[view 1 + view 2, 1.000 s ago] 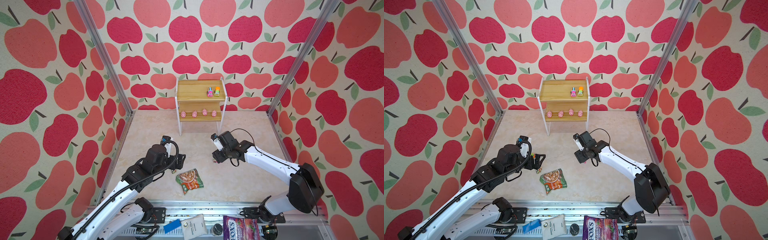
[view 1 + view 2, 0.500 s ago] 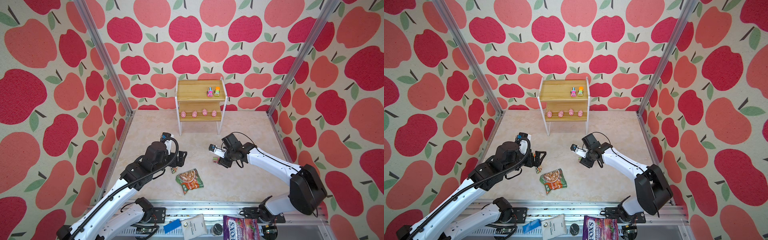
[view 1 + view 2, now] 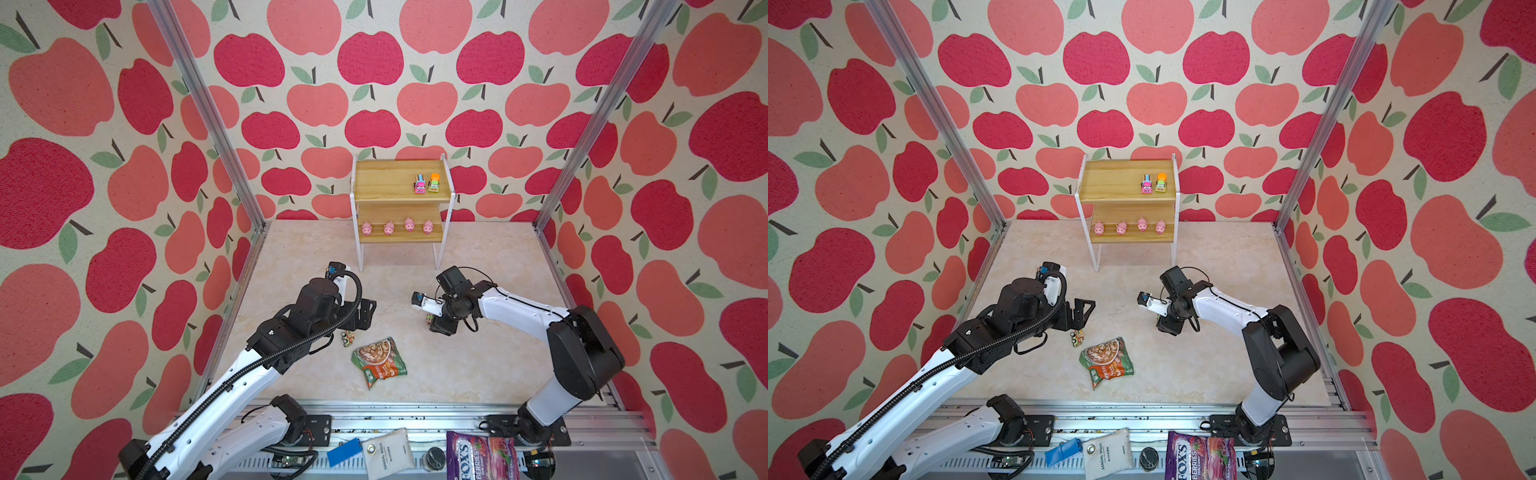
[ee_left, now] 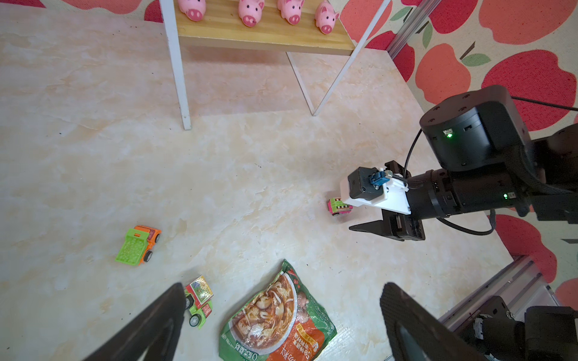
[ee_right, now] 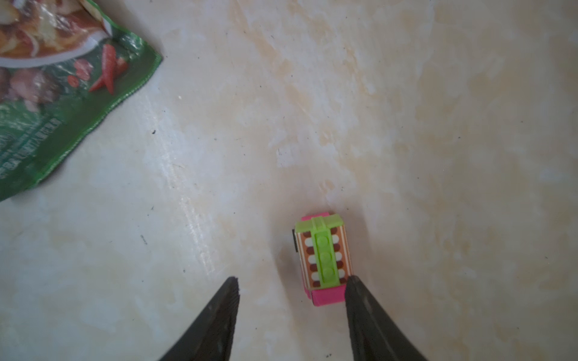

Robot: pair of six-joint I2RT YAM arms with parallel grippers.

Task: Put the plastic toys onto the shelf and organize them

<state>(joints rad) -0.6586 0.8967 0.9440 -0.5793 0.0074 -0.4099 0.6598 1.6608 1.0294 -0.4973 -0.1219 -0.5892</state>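
Observation:
The shelf (image 3: 390, 183) stands at the back wall, with several pink pigs (image 3: 389, 227) on its lower board and two trucks (image 3: 427, 184) on its top board. A pink-and-green truck (image 5: 323, 259) lies on the floor. My right gripper (image 5: 292, 281) hangs low over it, open, with neither fingertip (image 5: 352, 283) touching the truck. My left gripper (image 4: 284, 286) is wide open above the floor and holds nothing. A green-and-red truck (image 4: 198, 300) sits beside its finger. A green-and-orange truck (image 4: 139, 245) lies further off in the left wrist view.
A flat green-and-orange snack packet (image 3: 378, 360) lies on the floor between the two arms, close to the green-and-red truck (image 3: 347, 337). Apple-patterned walls with metal posts (image 3: 208, 116) close in the marble floor. Packets and small items lie on the front rail (image 3: 482, 455).
My right gripper has swung down to the floor at the pink-and-green truck and its jaws have narrowed. The left arm has risen slightly, still wide open.

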